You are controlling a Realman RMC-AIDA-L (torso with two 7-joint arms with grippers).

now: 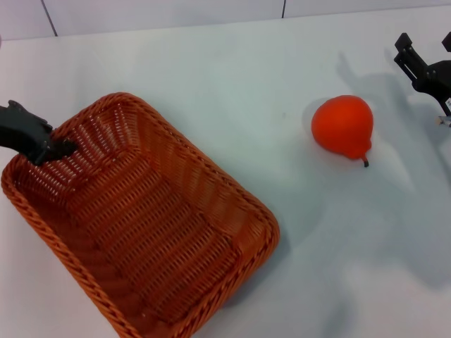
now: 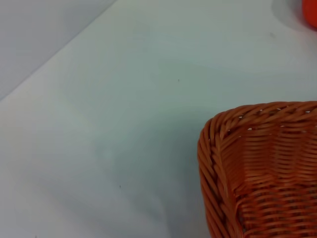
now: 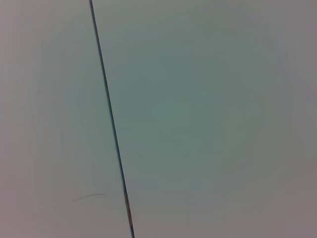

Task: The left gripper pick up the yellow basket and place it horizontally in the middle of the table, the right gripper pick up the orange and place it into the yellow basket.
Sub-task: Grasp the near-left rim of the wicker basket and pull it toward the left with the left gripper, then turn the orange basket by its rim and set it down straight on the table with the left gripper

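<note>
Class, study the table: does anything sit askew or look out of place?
Yes: the orange-brown basket lies diagonally on the table, hard toward its left side rather than squarely in the middle. The left gripper is at its far rim. The orange rests on its side outside it, the right gripper beyond.

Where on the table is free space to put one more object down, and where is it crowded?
The table is bare along its far side, behind the orange-brown basket and the orange. A bare strip lies between those two, and the near right corner is free. The near left is crowded: the basket fills it, with the left gripper at its rim. The right gripper hovers at the far right edge.
</note>
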